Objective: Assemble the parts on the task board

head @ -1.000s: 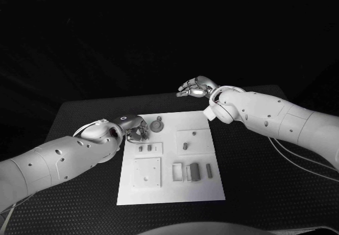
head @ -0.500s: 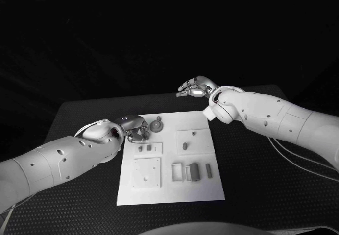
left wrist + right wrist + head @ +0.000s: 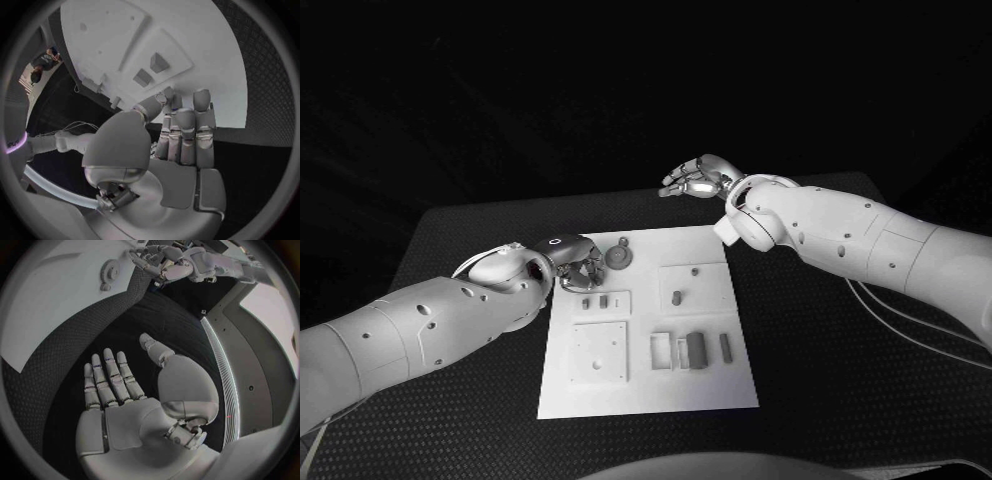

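The white task board [image 3: 651,330] lies flat in the middle of the black table [image 3: 459,235], its long side running away from the robot. Small grey parts sit across it: a round gear-like piece [image 3: 620,257] near the far left corner, a small peg [image 3: 678,297] on a raised square right of centre, two little blocks [image 3: 596,301] on a low pad nearer the left edge, and a row of upright rectangular pieces [image 3: 689,350] towards the near right. A larger square plate [image 3: 602,352] rests at the near left.

The left hand [image 3: 577,268] hangs over the board's left edge, just beside the gear and the two little blocks; the left wrist view shows its fingers [image 3: 186,131] curled, thumb tip closed against the index fingertip, perhaps with something small between them, though whether the fingertips touch the board cannot be told.

The right hand [image 3: 695,178] is raised beyond the far edge of the board, well apart from every part. Its fingers [image 3: 107,375] are spread and its palm bare, holding nothing.
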Action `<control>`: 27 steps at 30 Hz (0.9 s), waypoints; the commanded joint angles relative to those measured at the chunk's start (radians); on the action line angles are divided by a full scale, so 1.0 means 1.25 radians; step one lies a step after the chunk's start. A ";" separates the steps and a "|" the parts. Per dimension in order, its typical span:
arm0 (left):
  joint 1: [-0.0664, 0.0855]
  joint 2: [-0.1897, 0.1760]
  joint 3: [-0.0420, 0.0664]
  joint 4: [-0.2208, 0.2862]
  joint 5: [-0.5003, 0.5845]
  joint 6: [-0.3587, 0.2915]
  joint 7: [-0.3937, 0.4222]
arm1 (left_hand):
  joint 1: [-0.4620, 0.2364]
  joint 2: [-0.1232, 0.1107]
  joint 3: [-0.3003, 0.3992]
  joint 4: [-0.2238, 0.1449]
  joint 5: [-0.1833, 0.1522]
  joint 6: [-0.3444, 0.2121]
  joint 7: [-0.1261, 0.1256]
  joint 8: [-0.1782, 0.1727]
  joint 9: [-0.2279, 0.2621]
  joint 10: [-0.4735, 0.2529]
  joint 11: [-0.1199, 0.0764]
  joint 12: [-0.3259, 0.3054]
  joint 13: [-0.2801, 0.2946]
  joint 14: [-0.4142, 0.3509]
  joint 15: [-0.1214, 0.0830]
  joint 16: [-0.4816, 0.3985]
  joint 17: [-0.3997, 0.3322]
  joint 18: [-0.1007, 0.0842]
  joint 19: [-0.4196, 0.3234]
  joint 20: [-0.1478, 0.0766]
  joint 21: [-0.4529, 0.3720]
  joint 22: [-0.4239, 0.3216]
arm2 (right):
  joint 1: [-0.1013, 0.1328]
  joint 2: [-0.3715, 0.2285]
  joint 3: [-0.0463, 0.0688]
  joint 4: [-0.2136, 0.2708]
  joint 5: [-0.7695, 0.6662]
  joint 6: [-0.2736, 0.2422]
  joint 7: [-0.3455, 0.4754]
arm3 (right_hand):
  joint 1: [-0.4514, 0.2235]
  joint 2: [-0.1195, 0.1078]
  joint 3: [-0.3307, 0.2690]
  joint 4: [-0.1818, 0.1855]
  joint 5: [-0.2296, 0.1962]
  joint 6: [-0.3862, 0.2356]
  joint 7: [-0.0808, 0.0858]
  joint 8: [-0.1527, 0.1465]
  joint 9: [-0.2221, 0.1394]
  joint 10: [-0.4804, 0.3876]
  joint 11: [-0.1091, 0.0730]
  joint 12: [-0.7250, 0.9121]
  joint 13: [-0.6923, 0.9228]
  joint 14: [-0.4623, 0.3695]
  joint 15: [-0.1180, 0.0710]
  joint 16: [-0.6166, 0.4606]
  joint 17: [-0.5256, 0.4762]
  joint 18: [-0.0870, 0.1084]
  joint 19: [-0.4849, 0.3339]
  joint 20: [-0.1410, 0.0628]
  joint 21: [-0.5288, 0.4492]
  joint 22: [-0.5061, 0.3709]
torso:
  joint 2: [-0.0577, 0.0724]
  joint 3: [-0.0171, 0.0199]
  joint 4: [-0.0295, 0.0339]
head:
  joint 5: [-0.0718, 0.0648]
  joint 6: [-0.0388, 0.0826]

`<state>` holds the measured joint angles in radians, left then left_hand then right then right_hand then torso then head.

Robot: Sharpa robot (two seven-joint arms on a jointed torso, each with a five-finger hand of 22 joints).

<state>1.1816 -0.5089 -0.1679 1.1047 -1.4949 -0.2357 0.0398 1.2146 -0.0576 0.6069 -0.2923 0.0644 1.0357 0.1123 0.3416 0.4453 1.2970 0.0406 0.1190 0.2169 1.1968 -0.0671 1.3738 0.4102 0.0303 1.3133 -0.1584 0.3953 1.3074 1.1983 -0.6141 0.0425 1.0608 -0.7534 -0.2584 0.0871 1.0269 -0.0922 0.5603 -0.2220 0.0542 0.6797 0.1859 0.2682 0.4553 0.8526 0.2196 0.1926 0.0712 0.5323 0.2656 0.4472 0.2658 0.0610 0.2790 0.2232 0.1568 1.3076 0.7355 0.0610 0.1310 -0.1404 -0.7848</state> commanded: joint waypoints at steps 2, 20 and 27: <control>-0.002 0.003 -0.003 -0.005 -0.017 0.033 -0.009 | 0.000 0.011 0.004 0.001 0.000 0.005 0.001 0.002 0.001 0.006 0.002 -0.001 0.001 0.001 -0.002 0.001 -0.001 0.052 -0.001 -0.004 0.003 0.018 | 0.000 0.000 0.000 0.001 -0.001 0.009 0.009 | -0.009 0.002 -0.002 0.004 -0.004 -0.008 0.043 0.003 -0.001 0.005 0.001 -0.005 -0.001 0.001 0.007 -0.003 0.001 -0.009 0.006 -0.001 -0.005 0.009 | 0.000 0.0001 0.0004 | 0.000 0.000; -0.002 0.016 -0.017 -0.022 -0.017 0.018 0.005 | -0.002 0.011 0.003 0.001 0.007 0.007 0.000 0.003 0.001 0.010 0.001 -0.003 0.003 0.001 -0.003 0.003 0.001 0.050 -0.001 -0.006 0.004 0.019 | 0.000 0.005 0.000 -0.001 -0.001 0.010 0.010 | -0.009 0.002 -0.003 0.004 -0.004 -0.008 0.043 0.003 -0.001 0.005 0.001 -0.005 -0.001 0.001 0.007 -0.004 0.001 -0.009 0.006 0.000 -0.006 0.009 | 0.000 0.0005 0.0001 | 0.000 0.000; -0.002 0.016 -0.017 -0.022 0.001 0.004 0.020 | -0.008 0.009 -0.001 0.002 0.006 0.007 0.001 0.003 0.001 0.010 0.001 -0.004 0.004 0.001 -0.003 0.004 0.001 0.050 -0.001 -0.006 0.005 0.019 | 0.000 0.005 0.000 -0.001 -0.001 0.009 0.010 | -0.009 0.002 -0.003 0.004 -0.004 -0.008 0.043 0.003 -0.002 0.005 0.001 -0.005 -0.001 0.001 0.007 -0.004 0.001 -0.009 0.006 0.000 -0.006 0.009 | 0.000 0.0003 -0.0003 | 0.001 0.001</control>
<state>1.1843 -0.4903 -0.1853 1.0764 -1.5034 -0.2352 0.0447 1.2141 -0.0508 0.6081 -0.2936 0.0692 1.0358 0.1123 0.3395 0.4445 1.3038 0.0406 0.1190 0.2203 1.1985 -0.0655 1.3738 0.4103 0.0304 1.3111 -0.1604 0.3953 1.3081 1.1983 -0.6089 0.0425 1.0590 -0.7533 -0.2578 0.0874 1.0269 -0.0922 0.5603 -0.2220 0.0542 0.6797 0.1859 0.2680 0.4545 0.8526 0.2196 0.1926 0.0712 0.5323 0.2656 0.4472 0.2658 0.0610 0.2790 0.2232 0.1528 1.3075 0.7355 0.0613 0.1307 -0.1398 -0.7850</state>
